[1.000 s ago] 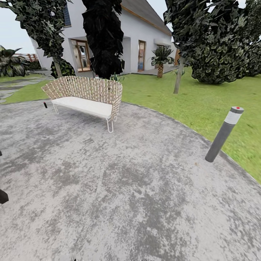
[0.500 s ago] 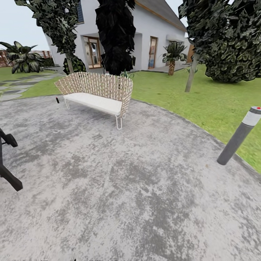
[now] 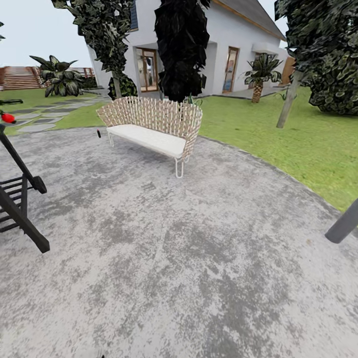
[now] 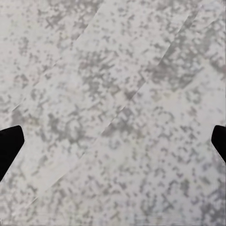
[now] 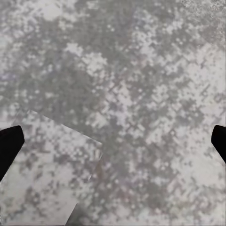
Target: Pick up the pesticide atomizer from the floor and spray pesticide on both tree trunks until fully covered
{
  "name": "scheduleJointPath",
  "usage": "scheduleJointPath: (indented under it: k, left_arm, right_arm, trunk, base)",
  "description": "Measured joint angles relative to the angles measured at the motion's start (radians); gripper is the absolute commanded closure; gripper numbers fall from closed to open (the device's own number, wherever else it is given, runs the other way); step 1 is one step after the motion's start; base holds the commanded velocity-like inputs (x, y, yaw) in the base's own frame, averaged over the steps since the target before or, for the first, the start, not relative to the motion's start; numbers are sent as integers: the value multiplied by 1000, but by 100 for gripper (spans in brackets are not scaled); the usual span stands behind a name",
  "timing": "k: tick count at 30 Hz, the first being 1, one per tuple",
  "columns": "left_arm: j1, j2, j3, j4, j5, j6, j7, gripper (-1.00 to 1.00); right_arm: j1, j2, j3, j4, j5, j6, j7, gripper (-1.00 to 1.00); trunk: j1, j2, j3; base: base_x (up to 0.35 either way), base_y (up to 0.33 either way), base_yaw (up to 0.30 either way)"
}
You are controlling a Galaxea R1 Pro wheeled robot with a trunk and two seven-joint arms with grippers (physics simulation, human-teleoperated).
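I am on grey paving (image 3: pixel 164 258) in the garden, facing a white house. Two leafy trees stand ahead: one with a pale trunk (image 3: pixel 117 84) behind the bench, one with a leaning grey-tan trunk (image 3: pixel 289 103) on the lawn at the right. A small dark object (image 3: pixel 99 133) lies on the paving by the bench's left end; it is too small to identify. In the left wrist view my left gripper (image 4: pixel 113 141) is open over bare paving. The right wrist view has my right gripper (image 5: pixel 113 141) open too, with nothing between its fingers.
A wicker bench (image 3: pixel 154 124) with a white seat stands ahead. A black slatted frame (image 3: pixel 22 209) with a red knob (image 3: pixel 7 118) is at the left. A grey bollard (image 3: pixel 343 226) leans at the right edge. A dark conifer (image 3: pixel 181 49) rises behind the bench, lawn (image 3: pixel 278 139) to the right.
The camera has turned left, so the whole scene has slid right. The black frame has come into view at the left and the bollard has slipped to the right edge.
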Motion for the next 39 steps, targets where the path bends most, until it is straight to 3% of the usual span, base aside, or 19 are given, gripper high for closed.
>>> scheduleJointPath:
  k: [4,12,39]
  left_arm:
    - [0,0,0,0,0,0,0,-100]
    - [0,-1,0,0,0,0,0,-100]
    - [0,-3,0,0,0,0,0,-100]
  right_arm:
    - [0,0,1,8,3,-45,0,-100]
    - [0,2,2,29,4,-56,0,-100]
    - [0,2,-2,27,3,-56,0,-100]
  trunk:
    - [0,0,3]
    - [0,0,11]
    - [0,0,43]
  base:
    - [336,-21,235]
    - [306,-108,227]
    - [38,-6,205]
